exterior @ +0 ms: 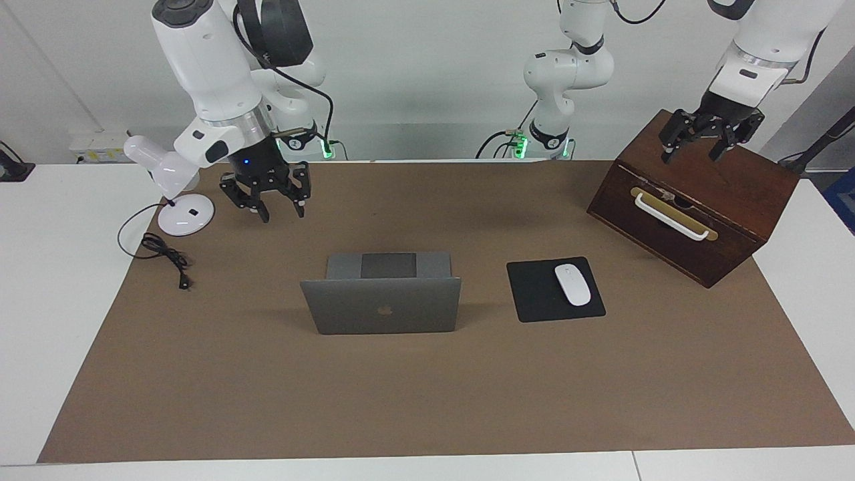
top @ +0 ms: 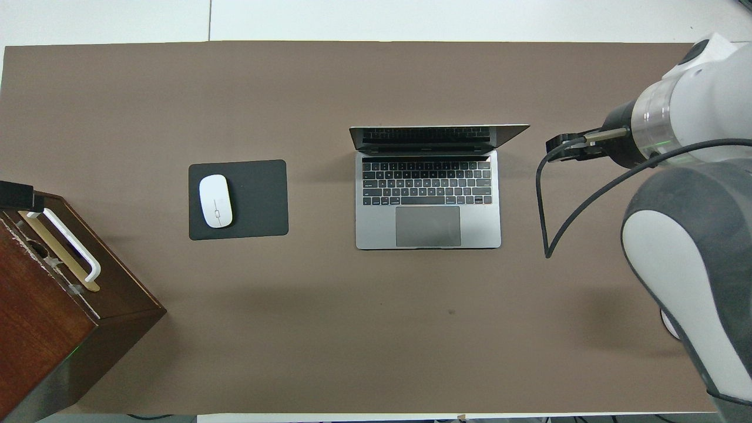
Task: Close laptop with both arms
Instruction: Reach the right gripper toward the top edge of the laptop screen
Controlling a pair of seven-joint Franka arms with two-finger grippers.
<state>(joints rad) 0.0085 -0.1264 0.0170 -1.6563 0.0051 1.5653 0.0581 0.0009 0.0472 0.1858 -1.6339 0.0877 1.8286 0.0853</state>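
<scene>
Right gripper (exterior: 269,195), fingers spread and empty, hangs over bare mat toward the right arm's end of the table, well apart from the thin silver-grey metal laptop (exterior: 386,304). Laptop sits mid-table, open, lid upright, hinge running along the table's length. Left gripper (exterior: 709,133), also spread, hangs over the dark wooden box (exterior: 748,194), farther off. Right looks the nearer to the lid.

We are seeing bright, even light from above casting soft shadows on the counter (exterior: 427,401); nothing is blurring.
</scene>
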